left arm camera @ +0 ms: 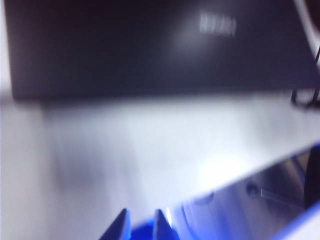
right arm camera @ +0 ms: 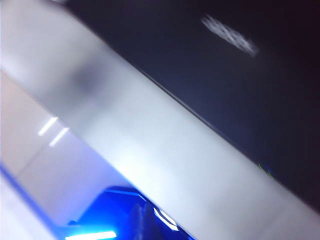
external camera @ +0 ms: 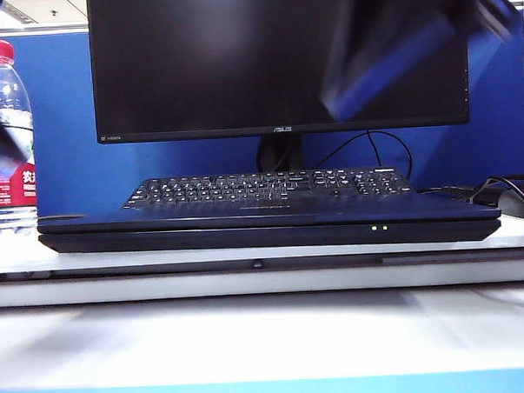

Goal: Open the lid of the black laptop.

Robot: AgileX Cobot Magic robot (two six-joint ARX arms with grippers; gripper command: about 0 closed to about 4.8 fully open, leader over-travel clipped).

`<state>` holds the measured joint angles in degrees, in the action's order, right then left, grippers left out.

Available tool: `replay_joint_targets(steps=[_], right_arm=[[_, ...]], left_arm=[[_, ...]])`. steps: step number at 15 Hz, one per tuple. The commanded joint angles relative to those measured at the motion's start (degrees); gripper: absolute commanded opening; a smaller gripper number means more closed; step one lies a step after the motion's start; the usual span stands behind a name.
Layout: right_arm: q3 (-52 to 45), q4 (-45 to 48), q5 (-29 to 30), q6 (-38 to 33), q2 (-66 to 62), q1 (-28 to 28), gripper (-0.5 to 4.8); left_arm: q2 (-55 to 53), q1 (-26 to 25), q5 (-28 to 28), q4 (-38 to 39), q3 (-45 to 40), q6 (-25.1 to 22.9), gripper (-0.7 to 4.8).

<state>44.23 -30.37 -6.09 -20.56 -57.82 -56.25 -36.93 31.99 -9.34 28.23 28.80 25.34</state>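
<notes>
Blue-tipped fingers of the left gripper (left arm camera: 140, 222) show blurred in the left wrist view, slightly open and holding nothing, above the white table (left arm camera: 150, 145) in front of the black laptop (left arm camera: 150, 45). Smeared blue at the right wrist view's edge is the right gripper (right arm camera: 142, 220); whether it is open I cannot tell. Closed flat, the lid (external camera: 263, 216) lies on the laptop base, two green LEDs (external camera: 379, 228) lit, with a keyboard (external camera: 270, 187) and ASUS monitor (external camera: 278, 56) behind, a water bottle (external camera: 5, 129) at left.

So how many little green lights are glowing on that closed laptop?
2, side by side on the black laptop front edge, right of centre: one green light, the other green light. Others may be hidden.
</notes>
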Motion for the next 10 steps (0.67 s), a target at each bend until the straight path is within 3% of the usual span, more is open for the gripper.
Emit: replay_joint_targets(steps=[1, 3, 5, 10], right_arm=[[-3.39, 1.29, -0.02, -1.99, -0.04, -0.07, -0.02], [-5.51, 2.10, -0.42, -2.34, -0.04, 0.00, -0.02], [-6.62, 2.36, -1.90, -2.38, -0.07, 0.74, -0.02], [-6.97, 4.74, 1.46, -1.16, -0.48, 8.79, -0.01]], left_arm=[[-2.82, -0.07, 0.22, -3.50, 0.37, -1.46, 0.74], [-8.96, -0.07, -3.63, -4.70, 0.37, -2.93, 0.70], [-13.49, -0.07, -3.78, -7.06, 0.37, -3.13, 0.69], [-18.21, -0.09, -4.15, -14.95, 0.37, -5.77, 0.59]])
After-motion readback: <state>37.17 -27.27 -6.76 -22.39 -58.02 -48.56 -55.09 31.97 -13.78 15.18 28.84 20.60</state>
